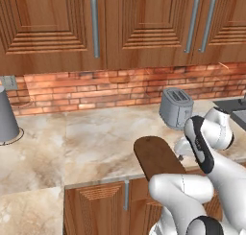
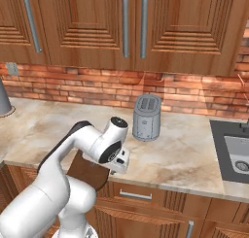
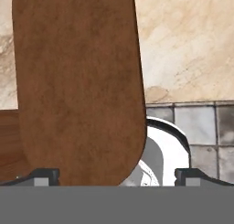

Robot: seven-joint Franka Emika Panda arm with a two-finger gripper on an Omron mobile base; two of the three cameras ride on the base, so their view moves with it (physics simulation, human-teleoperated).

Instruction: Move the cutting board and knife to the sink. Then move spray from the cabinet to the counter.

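Cutting board (image 1: 157,156), the flat dark brown oval wooden one, lies at the front edge of the beige marbled desk (image 1: 86,143), overhanging it. Your pincer (image 3: 116,176) stands wide open above its end, holding nothing. It looks stiff and thin: pinch the overhanging rim.

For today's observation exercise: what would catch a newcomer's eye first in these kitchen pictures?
Probably the white robot arm bent low over the counter's front edge, its open tool just above the dark brown cutting board that juts past that edge. Next, the grey toaster by the brick wall, with the sink to the right.
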